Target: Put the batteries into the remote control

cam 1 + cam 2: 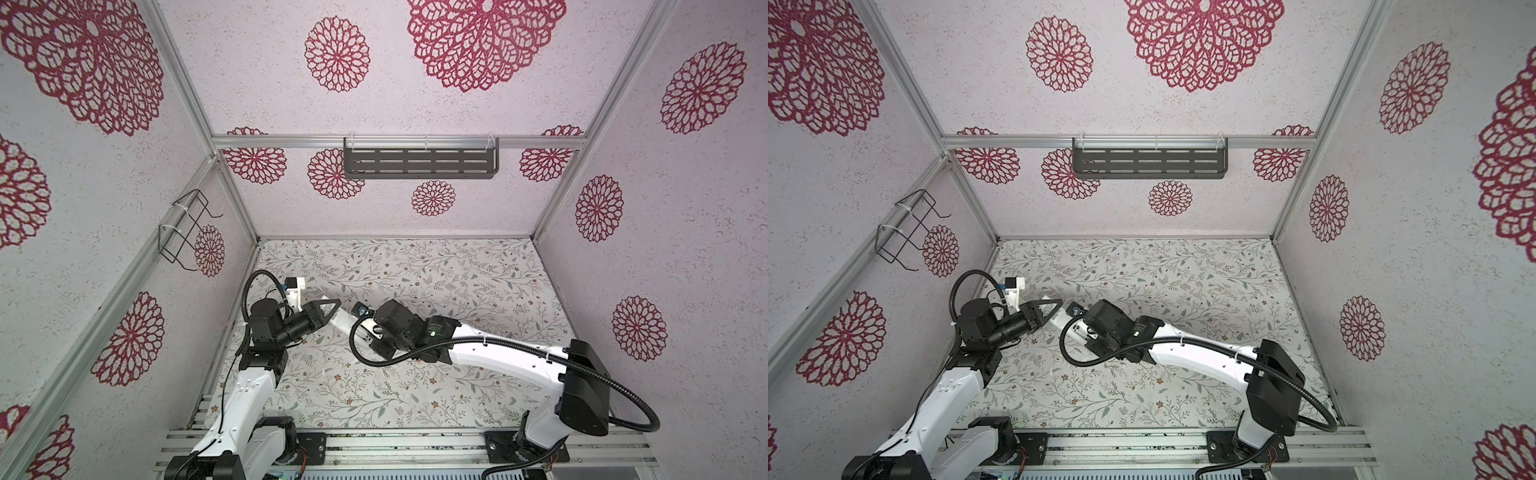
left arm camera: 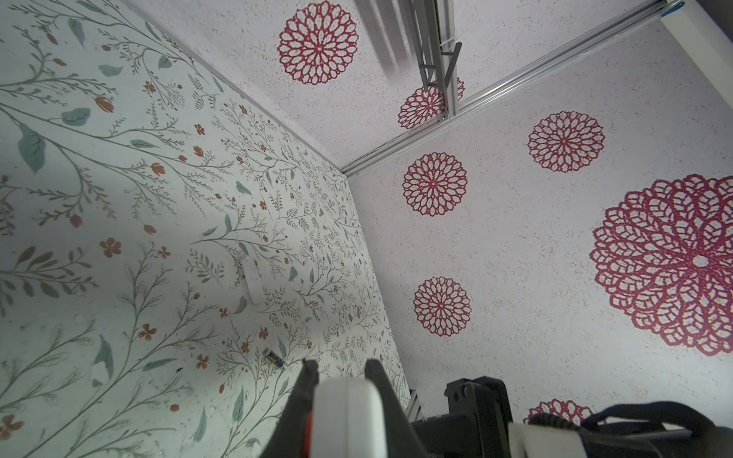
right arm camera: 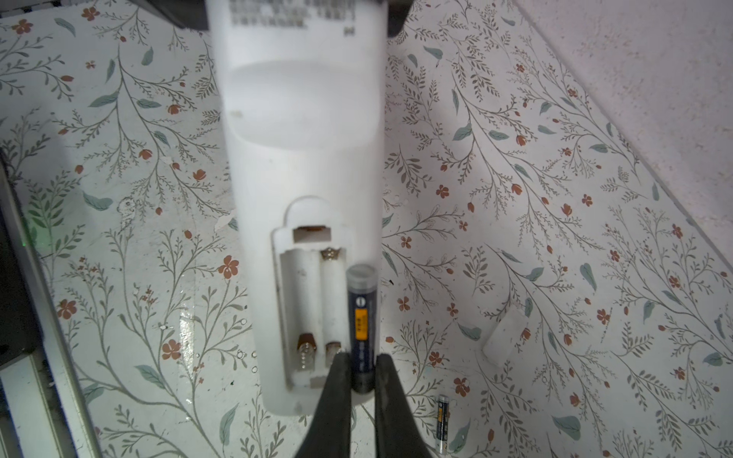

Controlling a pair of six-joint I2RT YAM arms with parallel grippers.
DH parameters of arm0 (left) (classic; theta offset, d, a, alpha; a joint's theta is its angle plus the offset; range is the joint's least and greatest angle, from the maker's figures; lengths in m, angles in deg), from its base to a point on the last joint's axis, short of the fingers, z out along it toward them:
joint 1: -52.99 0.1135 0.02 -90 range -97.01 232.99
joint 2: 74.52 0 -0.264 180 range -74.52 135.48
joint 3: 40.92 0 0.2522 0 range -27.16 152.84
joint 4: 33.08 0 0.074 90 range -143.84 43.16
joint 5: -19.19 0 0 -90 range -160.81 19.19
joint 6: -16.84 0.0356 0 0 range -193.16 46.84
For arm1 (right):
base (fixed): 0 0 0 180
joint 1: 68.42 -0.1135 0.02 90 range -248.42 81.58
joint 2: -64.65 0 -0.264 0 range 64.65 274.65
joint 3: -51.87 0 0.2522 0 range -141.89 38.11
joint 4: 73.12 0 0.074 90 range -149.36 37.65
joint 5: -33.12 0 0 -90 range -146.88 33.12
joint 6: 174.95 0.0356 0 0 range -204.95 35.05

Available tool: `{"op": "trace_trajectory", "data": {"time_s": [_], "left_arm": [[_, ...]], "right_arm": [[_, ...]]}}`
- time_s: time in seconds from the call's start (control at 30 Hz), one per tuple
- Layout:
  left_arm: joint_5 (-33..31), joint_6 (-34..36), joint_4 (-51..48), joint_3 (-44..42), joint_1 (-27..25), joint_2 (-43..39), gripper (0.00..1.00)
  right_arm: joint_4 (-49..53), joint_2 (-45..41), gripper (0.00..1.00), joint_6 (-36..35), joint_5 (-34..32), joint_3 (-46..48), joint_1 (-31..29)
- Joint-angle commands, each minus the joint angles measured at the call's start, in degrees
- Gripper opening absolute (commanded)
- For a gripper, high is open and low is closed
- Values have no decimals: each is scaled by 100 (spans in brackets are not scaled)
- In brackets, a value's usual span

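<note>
- Toward the left of the tabletop (image 1: 457,291), the left gripper (image 1: 328,309) is clamped on one end of the remote (image 1: 345,322). Its wrist view shows the white body squeezed between both fingers (image 2: 305,396).
- At the middle, the remote is raised off the tabletop and reaches toward the right arm. Its plain back faces the right wrist camera.
- On that back the battery bay (image 3: 313,309) is uncovered. Both slots are empty and their springs show.
- Over the bay's edge, the right gripper (image 3: 361,359) pinches a dark battery (image 3: 361,309) by one end. It lies lengthwise just beside the nearer slot, not in it. Whether it touches the plastic is hard to tell.
- Beyond the remote's end, a second battery (image 3: 442,426) lies on the tabletop, apart from everything.
- Farther out, a small white plastic piece (image 3: 505,337) lies flat on the tabletop.
</note>
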Motion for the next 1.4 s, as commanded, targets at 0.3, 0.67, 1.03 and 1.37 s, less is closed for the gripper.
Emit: {"op": "trace_trajectory", "data": {"time_s": [0.3, 0.67, 1.03, 1.37], "left_arm": [[-90, 40, 25, 2, 163, -185, 0], [-7, 4, 141, 0, 173, -183, 0], [-92, 128, 8, -62, 13, -337, 0], [-340, 462, -362, 44, -340, -464, 0]], "right_arm": [[569, -338, 12, -169, 364, 154, -94], [588, -242, 11, -195, 306, 24, -125], [976, -67, 11, -376, 404, -410, -112], [1300, 223, 10, -333, 460, -705, -46]]}}
